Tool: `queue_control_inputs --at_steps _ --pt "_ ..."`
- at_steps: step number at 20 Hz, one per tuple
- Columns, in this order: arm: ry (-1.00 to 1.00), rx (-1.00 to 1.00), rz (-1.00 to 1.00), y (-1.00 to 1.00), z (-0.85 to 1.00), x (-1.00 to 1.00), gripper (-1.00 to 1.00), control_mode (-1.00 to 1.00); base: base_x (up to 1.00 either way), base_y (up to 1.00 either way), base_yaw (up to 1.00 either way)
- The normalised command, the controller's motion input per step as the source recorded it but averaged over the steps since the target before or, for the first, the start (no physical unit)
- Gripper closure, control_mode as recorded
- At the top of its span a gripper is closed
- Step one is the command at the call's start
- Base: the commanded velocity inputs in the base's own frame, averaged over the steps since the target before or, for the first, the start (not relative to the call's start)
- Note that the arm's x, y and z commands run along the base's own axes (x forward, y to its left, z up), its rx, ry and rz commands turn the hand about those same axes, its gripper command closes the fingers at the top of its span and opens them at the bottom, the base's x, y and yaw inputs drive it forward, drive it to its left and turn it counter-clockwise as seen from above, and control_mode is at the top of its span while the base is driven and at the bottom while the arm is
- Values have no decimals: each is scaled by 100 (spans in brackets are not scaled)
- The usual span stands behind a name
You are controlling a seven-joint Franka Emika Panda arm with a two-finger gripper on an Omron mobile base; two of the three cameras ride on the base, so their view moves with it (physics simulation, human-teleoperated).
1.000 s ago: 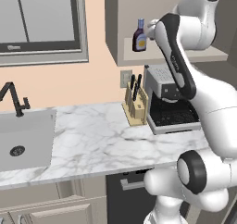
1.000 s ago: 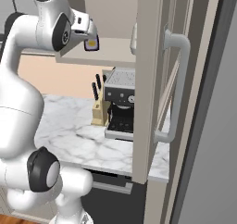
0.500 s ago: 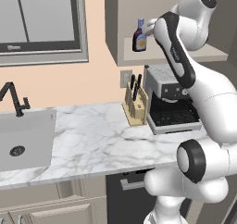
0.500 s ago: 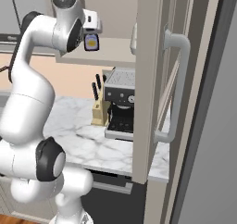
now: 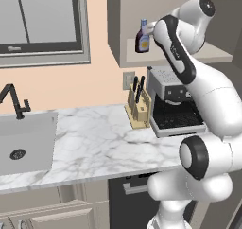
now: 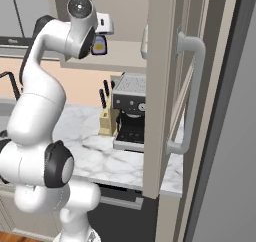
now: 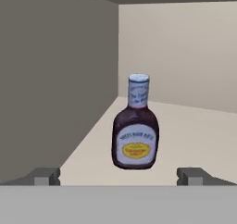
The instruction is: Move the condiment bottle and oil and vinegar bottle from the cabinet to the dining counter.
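- My 2-finger gripper is wide open and holds nothing; my 2 grey finger tips stand far apart at the bottom of the hand view
- The small dark brown condiment bottle with a blue cap and an orange-yellow label stands upright on the pale shelf inside the taupe-beige wall cabinet
- In the hand view the bottle sits in front of my gripper, in line with the gap between my finger tips, and I am not touching it
- The bottle is near the cabinet's left inner wall, with the back wall behind it
- From the left base view, my hand is up at the shelf, just beside the bottle
- From the right base view, the bottle peeks out beside my arm, and the open cabinet door with its silver bar handle hangs to the right
- Under the cabinet, on the white marble worktop, stand a wooden knife block and a steel coffee machine, just beside each other
- A sink with a black tap is far off to the left
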Motion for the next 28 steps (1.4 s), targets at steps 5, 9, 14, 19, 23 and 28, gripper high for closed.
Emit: queue_control_inputs --at_steps 5,9,14,19,23,28 --pt "0 0 0 2 1 36 -100 -100 0 0 0" --pt "0 0 0 1 6 36 -100 -100 0 0 0" --pt "0 0 0 2 1 37 -100 -100 0 0 0" --pt "0 0 0 6 0 38 -100 -100 0 0 0" --pt "0 0 0 7 0 41 -100 -100 0 0 0" --pt "0 0 0 1 0 37 -100 -100 0 0 0"
